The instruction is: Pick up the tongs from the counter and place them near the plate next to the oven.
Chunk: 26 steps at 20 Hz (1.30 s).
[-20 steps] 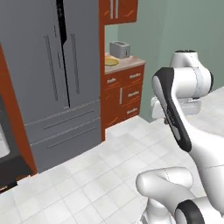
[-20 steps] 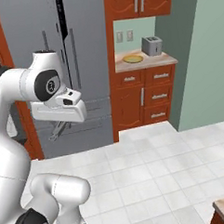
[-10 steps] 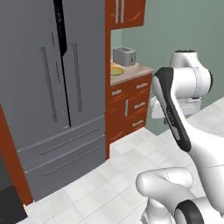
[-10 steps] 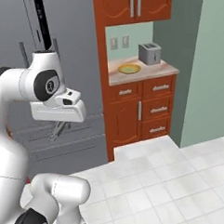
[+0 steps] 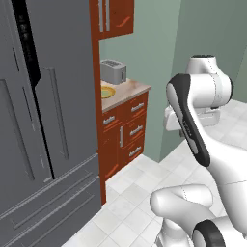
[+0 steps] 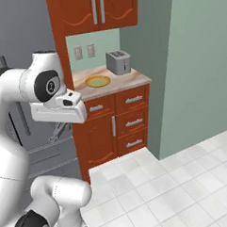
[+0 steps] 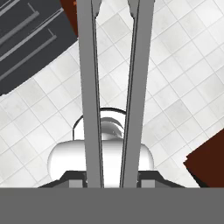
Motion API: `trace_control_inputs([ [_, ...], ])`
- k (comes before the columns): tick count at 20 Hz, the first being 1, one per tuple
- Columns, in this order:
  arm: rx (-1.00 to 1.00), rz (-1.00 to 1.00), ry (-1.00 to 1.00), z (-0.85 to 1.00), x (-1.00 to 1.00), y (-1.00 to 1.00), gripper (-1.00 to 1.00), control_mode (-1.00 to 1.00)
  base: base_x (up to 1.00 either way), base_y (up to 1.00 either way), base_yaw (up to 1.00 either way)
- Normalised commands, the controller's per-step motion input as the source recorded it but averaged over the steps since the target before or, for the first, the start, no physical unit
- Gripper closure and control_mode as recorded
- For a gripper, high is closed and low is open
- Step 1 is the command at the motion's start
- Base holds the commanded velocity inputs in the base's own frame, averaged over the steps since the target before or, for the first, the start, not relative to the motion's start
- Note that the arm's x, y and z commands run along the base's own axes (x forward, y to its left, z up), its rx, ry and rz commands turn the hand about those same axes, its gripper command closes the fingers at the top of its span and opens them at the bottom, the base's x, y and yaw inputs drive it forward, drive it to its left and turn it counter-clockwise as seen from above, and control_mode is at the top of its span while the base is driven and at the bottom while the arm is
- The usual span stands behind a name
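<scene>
The slender grey metal tongs (image 7: 116,87) hang clamped in the closed gripper (image 6: 59,130) over the white floor tiles (image 7: 175,78), well apart from the round yellow plate (image 6: 97,81) on the marbled counter (image 6: 132,77). This looks like the carrying step. Next, the base must close in so the arm can reach beside the plate.

A: Item, white Franka arm (image 6: 21,120): pose?
B: Folded high, elbow raised, hand turned down toward the floor.
A: Two-finger gripper (image 7: 112,177)?
B: Clamped on slender grey metal tongs (image 7: 114,87).
</scene>
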Motion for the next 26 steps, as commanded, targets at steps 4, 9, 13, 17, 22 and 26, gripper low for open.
trace_control_inputs([
  [4,0.0,0.0,0.0,0.0,0.0,0.0,1.0,1.0,0.74,-0.01,-0.13],
  [9,0.0,0.0,0.0,0.0,0.0,0.0,1.0,1.0,0.72,-0.3,0.07],
  [13,0.0,0.0,0.0,0.0,0.0,0.0,1.0,1.0,0.76,-0.5,0.29],
  [17,0.0,0.0,0.0,0.0,0.0,0.0,1.0,1.0,0.7,-0.23,0.41],
  [22,0.0,0.0,0.0,0.0,0.0,0.0,1.0,1.0,0.68,-0.14,0.43],
  [26,0.0,0.0,0.0,0.0,0.0,0.0,1.0,1.0,0.61,-0.61,0.43],
])
